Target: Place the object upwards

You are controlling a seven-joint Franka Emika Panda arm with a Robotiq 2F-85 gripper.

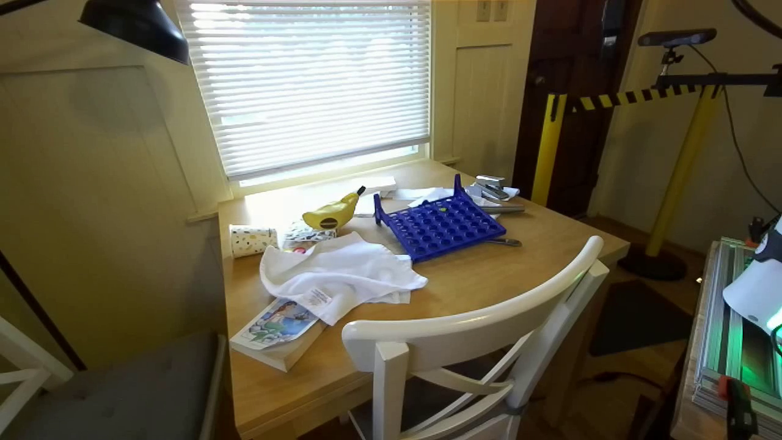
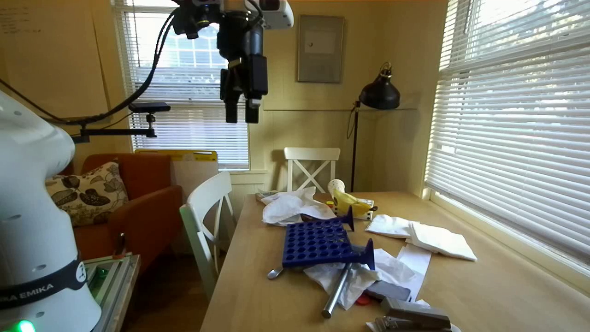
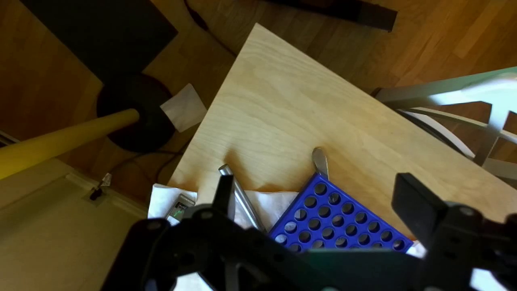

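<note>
1. Pale yellow walls (image 2: 286,133) surround a light wooden table (image 2: 249,295), with white blinds (image 2: 493,133) at right.
2. At far left in an exterior view stands the white Franka arm (image 2: 27,184), an orange armchair (image 2: 147,226) behind it bearing a leaf-patterned cushion (image 2: 90,193).
3. Next, a white wooden chair (image 2: 209,193) stands at the table.
4. Above hangs the Robotiq gripper (image 2: 242,114), fingers spread wide apart, well away from the table.
5. A metal utensil (image 2: 275,273), probably a spoon, pokes out from under the Connect Four grid (image 2: 318,243).
6. Crumpled white cloth (image 2: 288,207) lies toward the far end of the table.
7. The Connect Four grid, blue, lies down partly over crumpled paper (image 2: 392,267), holes facing up, its two feet toward the blinds.
8. A silver rod (image 2: 335,293) rests across that paper.
9. Beyond the grid sit a speckled cup (image 2: 336,185) and a yellow banana-shaped pouch (image 2: 348,203).
10. A red disc (image 2: 363,300) and a grey stapler (image 2: 417,313) lie at the near end.
11. Folded white napkins (image 2: 442,242) lie at right, near the blinds.
</note>
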